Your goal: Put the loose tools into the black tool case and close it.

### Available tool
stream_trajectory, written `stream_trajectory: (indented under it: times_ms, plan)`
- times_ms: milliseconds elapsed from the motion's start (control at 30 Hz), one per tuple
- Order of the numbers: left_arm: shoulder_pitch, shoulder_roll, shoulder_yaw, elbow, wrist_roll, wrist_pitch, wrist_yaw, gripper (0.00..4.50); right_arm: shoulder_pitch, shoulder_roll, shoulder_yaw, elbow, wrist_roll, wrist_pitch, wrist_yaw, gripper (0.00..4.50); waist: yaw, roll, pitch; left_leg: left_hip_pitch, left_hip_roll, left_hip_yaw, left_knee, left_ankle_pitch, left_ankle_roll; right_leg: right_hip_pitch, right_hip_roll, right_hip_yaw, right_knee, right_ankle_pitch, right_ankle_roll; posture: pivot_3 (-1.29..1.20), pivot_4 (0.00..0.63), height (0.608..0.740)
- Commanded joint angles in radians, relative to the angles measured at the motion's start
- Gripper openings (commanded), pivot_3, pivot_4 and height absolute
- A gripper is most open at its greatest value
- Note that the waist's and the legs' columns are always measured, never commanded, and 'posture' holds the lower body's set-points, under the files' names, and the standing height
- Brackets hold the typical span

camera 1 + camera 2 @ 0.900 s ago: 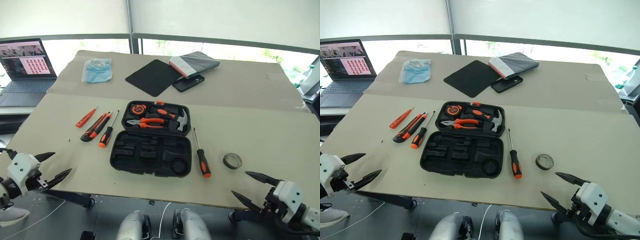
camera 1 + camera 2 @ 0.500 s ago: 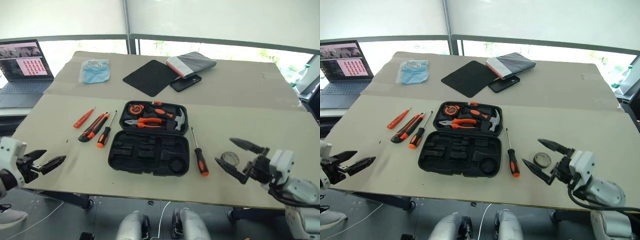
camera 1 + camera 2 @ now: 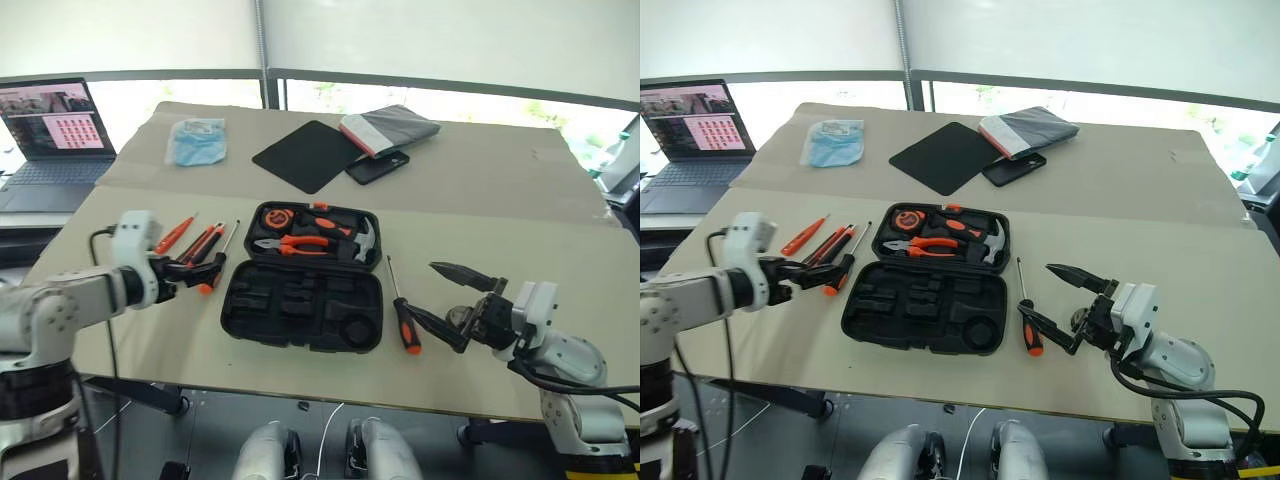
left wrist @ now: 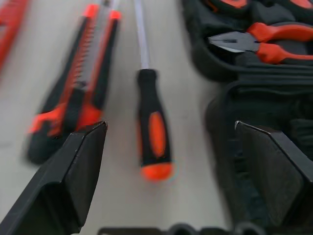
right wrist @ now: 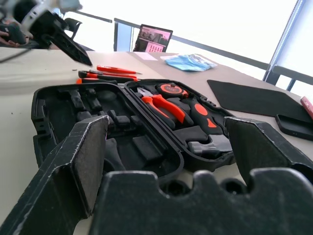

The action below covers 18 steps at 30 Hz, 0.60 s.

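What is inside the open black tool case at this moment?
The far half of the black tool case holds a tape measure, pliers and a hammer. The near half shows only empty moulded recesses.

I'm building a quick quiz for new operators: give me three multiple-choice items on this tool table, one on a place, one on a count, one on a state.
1. Where does the tape roll lie?
A. Inside the case
B. On the table right of the case
C. On the laptop

2. How many tools lie left of the black tool case?
A. Three
B. One
C. Five

3. The case is:
A. Open
B. Latched shut
C. Upside down

Answers: 1 B, it sits by the right gripper. 2 A, two screwdrivers and a utility knife. 3 A, both halves show their recesses.
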Motion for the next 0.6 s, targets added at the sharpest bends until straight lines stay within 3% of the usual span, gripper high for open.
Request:
stream_trajectory:
  times_ms: [33,267,600]
  plan:
    - [-0.034,-0.007,-0.029,0.033,0.056,0.002,0.031,4.5,-0.01,0.0,-0.02,-0.04,0.003,-0.007,-0.018,4.37,-0.009,0.0,0.0,0.001,0.001,0.0,0.0,0.0,0.0,0.001,0.0,0.001,0.0,0.0,0.0,0.0,0.15,0.74]
    - [-0.092,-0.074,-0.086,0.105,0.147,-0.064,0.048,4.5,0.008,-0.004,-0.027,-0.089,0.004,0.015,-0.061,4.37,0.0,0.0,0.0,0.003,0.001,0.0,-0.001,0.001,-0.002,0.001,-0.001,0.0,0.001,0.0,0.0,0.0,0.15,0.74]
    - [-0.087,-0.059,-0.085,0.125,0.189,-0.059,0.021,4.5,0.008,-0.007,-0.009,-0.153,-0.002,0.071,-0.115,4.37,-0.001,0.0,0.0,0.002,0.001,-0.001,-0.001,0.001,-0.002,0.0,-0.001,0.0,0.001,0.0,-0.001,0.0,0.15,0.74]
